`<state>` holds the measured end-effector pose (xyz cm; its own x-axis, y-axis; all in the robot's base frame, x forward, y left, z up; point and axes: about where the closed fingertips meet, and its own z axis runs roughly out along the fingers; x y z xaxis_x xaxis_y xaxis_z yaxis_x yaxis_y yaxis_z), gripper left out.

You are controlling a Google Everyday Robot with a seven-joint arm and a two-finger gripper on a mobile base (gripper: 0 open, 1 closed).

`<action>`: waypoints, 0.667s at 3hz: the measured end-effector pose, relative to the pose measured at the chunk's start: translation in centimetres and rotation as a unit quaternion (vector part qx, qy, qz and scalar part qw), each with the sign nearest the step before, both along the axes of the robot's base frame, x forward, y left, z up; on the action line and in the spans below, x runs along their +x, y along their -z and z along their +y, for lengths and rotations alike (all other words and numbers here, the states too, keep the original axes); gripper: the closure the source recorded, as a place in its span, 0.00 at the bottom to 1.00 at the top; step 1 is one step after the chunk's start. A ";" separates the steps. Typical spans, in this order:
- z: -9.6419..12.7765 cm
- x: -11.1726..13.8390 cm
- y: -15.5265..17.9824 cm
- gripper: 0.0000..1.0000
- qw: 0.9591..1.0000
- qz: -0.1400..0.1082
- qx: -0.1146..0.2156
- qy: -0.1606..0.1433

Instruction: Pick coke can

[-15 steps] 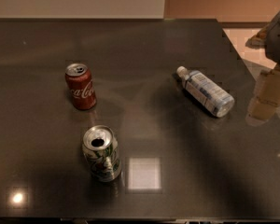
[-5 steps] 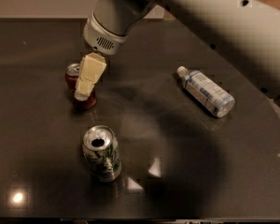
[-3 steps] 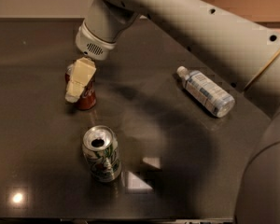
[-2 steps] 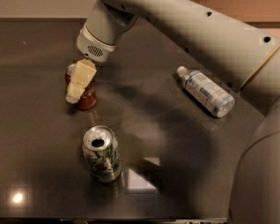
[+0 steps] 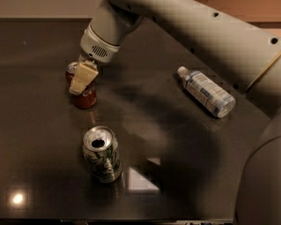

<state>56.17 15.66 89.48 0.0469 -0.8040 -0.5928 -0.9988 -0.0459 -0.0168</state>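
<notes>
We see only part of the small red soda can with a silver top (image 5: 87, 98). The cream-coloured gripper (image 5: 80, 84) lies across its front and upper half. Only the lower red body and a sliver of the rim at 10 o'clock show. This coke can stands upright at about 10 o'clock from the middle of the dark glossy tabletop (image 5: 33, 130). What little of its white script shows past the gripper we cannot read. We cannot tell how wide the gripper stands or whether it grips the can, since its far side is hidden. The big beige robot arm (image 5: 192, 25) comes in from 2 o'clock and runs out of the picture at the top and right edges.

At 6 o'clock from the coke can, well apart, stands an opened white and green patterned can (image 5: 101, 154). Its print looks leafy, and we make out no words. At 3 o'clock from the coke can, a clear plastic bottle with a white cap (image 5: 206, 92) lies on its side. Its pale label is illegible.
</notes>
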 end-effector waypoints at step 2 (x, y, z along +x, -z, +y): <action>-1.8 -2.0 -3.5 0.88 1.000 -0.007 0.025 -0.018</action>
